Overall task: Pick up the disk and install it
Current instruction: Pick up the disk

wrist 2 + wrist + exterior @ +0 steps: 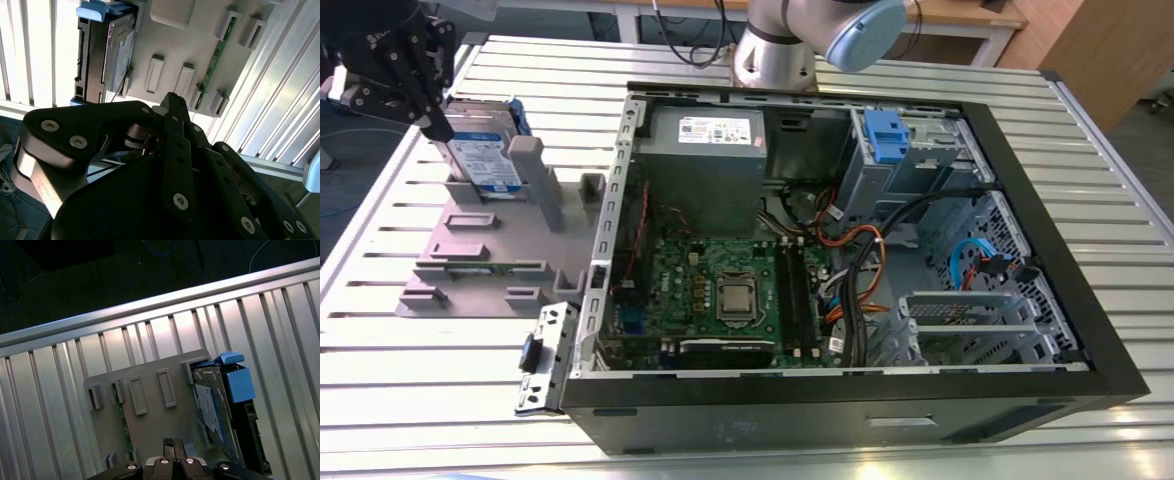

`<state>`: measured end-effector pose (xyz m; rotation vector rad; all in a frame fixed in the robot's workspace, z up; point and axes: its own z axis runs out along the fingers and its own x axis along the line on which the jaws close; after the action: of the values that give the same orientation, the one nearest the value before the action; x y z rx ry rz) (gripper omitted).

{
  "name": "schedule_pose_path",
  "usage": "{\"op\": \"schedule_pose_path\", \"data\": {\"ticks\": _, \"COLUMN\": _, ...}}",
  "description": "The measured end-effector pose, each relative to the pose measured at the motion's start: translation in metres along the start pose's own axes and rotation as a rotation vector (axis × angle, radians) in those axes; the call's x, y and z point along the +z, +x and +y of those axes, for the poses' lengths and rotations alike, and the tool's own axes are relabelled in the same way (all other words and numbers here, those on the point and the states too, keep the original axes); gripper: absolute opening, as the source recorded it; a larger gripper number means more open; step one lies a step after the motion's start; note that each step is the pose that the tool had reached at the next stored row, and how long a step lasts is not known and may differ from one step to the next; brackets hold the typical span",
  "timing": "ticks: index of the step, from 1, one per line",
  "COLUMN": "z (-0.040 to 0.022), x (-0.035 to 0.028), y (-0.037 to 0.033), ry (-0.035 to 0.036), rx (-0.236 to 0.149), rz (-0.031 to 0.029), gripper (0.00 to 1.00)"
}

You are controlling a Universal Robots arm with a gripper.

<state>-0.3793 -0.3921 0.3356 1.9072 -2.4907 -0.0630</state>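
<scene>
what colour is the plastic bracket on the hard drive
Blue plastic bracket, clearest in the first wrist view, framing the flat silver disk.

Blue-framed disk upright on edge

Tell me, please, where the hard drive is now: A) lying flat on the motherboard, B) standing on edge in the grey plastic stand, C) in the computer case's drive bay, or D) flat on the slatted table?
B: the hard drive stands on edge in the grey plastic stand, outside the open computer case.

Workshop: slatted metal bench, opened computer
</scene>
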Motion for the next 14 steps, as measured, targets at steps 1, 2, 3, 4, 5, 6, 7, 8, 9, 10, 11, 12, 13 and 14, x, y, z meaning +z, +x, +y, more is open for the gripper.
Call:
{"op": "schedule_pose_path", "data": {"ticks": 1, "z": 0.0000, "x": 0.0000, "y": 0.0000, "ry": -0.0001, "rx": 0.000, "rz": 0.0000, "gripper": 0.11}}
{"op": "schedule_pose_path", "data": {"ticks": 2, "z": 0.0000, "x": 0.0000, "y": 0.0000, "ry": -0.0001, "rx": -0.001, "rz": 0.0000, "gripper": 0.11}}
{"op": "schedule_pose_path", "data": {"ticks": 3, "z": 0.0000, "x": 0.0000, "y": 0.0000, "ry": -0.0001, "rx": -0.001, "rz": 0.0000, "gripper": 0.11}}
{"op": "schedule_pose_path", "data": {"ticks": 4, "z": 0.0000, "x": 0.0000, "y": 0.0000, "ry": -0.0001, "rx": -0.002, "rz": 0.0001, "gripper": 0.11}}
{"op": "schedule_pose_path", "data": {"ticks": 5, "z": 0.0000, "x": 0.0000, "y": 0.0000, "ry": -0.0001, "rx": -0.002, "rz": 0.0001, "gripper": 0.11}}
{"op": "schedule_pose_path", "data": {"ticks": 6, "z": 0.0000, "x": 0.0000, "y": 0.0000, "ry": -0.0001, "rx": -0.003, "rz": 0.0001, "gripper": 0.11}}
{"op": "schedule_pose_path", "data": {"ticks": 7, "z": 0.0001, "x": 0.0000, "y": -0.0001, "ry": -0.0001, "rx": -0.003, "rz": 0.0001, "gripper": 0.11}}
{"op": "schedule_pose_path", "data": {"ticks": 8, "z": 0.0001, "x": 0.0000, "y": -0.0001, "ry": -0.0001, "rx": -0.004, "rz": 0.0002, "gripper": 0.11}}
{"op": "schedule_pose_path", "data": {"ticks": 9, "z": 0.0001, "x": 0.0000, "y": -0.0001, "ry": -0.0001, "rx": -0.004, "rz": 0.0002, "gripper": 0.11}}
{"op": "schedule_pose_path", "data": {"ticks": 10, "z": 0.0001, "x": 0.0000, "y": 0.0000, "ry": -0.0001, "rx": -0.005, "rz": 0.0002, "gripper": 0.11}}
{"op": "schedule_pose_path", "data": {"ticks": 11, "z": 0.0000, "x": 0.0000, "y": 0.0000, "ry": -0.0001, "rx": -0.005, "rz": 0.0002, "gripper": 0.11}}
{"op": "schedule_pose_path", "data": {"ticks": 12, "z": 0.0000, "x": 0.0000, "y": 0.0000, "ry": -0.0002, "rx": -0.006, "rz": 0.0002, "gripper": 0.11}}
{"op": "schedule_pose_path", "data": {"ticks": 13, "z": 0.0000, "x": 0.0000, "y": 0.0000, "ry": -0.0002, "rx": -0.006, "rz": 0.0003, "gripper": 0.11}}
{"op": "schedule_pose_path", "data": {"ticks": 14, "z": 0.0000, "x": 0.0000, "y": 0.0000, "ry": -0.0002, "rx": -0.007, "rz": 0.0003, "gripper": 0.11}}
